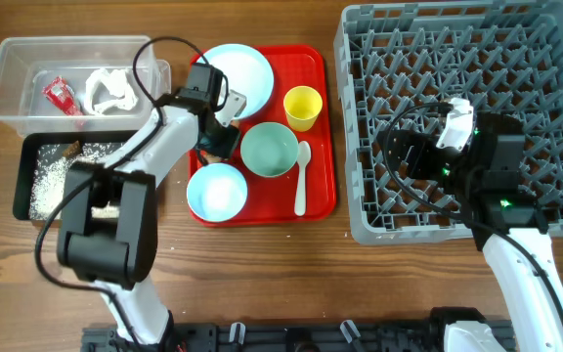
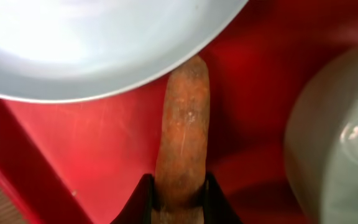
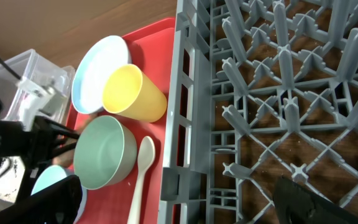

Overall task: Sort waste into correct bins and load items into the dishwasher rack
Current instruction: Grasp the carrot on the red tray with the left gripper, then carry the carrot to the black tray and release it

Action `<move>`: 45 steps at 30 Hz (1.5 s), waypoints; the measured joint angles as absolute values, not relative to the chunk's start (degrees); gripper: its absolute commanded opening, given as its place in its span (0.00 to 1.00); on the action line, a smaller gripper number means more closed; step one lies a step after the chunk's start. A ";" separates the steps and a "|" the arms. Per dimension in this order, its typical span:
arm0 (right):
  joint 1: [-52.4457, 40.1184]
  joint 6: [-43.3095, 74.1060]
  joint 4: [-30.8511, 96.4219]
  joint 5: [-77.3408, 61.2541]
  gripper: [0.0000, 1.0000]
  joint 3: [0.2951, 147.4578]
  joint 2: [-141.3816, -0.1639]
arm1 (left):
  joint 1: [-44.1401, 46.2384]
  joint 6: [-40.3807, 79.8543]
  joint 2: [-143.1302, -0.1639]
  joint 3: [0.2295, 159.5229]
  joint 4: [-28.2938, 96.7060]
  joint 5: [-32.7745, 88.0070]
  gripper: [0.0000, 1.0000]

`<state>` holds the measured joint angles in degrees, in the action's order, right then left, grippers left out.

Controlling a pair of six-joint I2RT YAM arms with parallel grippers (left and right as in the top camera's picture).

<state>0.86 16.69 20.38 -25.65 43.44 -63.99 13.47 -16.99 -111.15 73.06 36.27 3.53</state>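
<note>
My left gripper (image 2: 178, 199) is shut on the orange carrot (image 2: 182, 124), low over the red tray (image 2: 92, 155) between the pale blue plate (image 2: 92, 43) and a bowl (image 2: 334, 143). In the overhead view the left gripper (image 1: 219, 139) hides the carrot. On the red tray (image 1: 325, 127) are the plate (image 1: 238, 70), yellow cup (image 1: 302, 106), two bowls (image 1: 269, 149) (image 1: 216, 190) and white spoon (image 1: 301, 178). My right gripper (image 1: 411, 156) is open and empty over the grey rack (image 1: 457, 59). The right wrist view shows its fingers spread (image 3: 185, 205) above the rack's pegs.
The clear tub (image 1: 8, 83) at the back left holds the red wrapper (image 1: 62, 95) and white tissue (image 1: 108, 90). The black tray (image 1: 25, 181) in front of it holds rice grains (image 1: 52, 181) and a brown lump (image 1: 71, 149).
</note>
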 measured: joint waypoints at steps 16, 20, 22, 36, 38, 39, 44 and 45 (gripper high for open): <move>0.86 16.69 20.43 -25.63 1.00 43.44 -63.99 | -6.63 7.97 -90.96 76.82 52.80 2.33 0.04; 0.86 16.69 20.43 -25.65 1.00 43.44 -63.99 | -17.78 18.72 -91.90 76.82 55.51 2.04 0.04; 0.86 16.69 20.40 -25.65 1.00 43.44 -63.99 | -20.18 21.82 -91.90 76.82 55.51 1.80 0.04; 0.86 16.69 20.38 -25.65 1.00 43.44 -63.99 | -22.98 86.56 -95.48 61.47 43.40 -18.63 0.40; 0.86 16.69 20.38 -25.65 1.00 43.44 -63.99 | -22.98 87.46 -96.51 61.17 43.11 -18.83 0.42; 0.86 16.69 20.38 -25.65 1.00 43.44 -63.99 | -22.98 87.59 -96.79 61.10 42.94 -18.85 0.48; 0.86 16.69 20.38 -25.65 1.00 43.44 -63.99 | -22.98 87.15 -96.97 61.08 41.69 -18.96 0.59; 0.86 16.69 20.34 -25.65 1.00 43.44 -63.99 | -22.98 85.38 -96.97 61.08 40.80 -18.37 0.59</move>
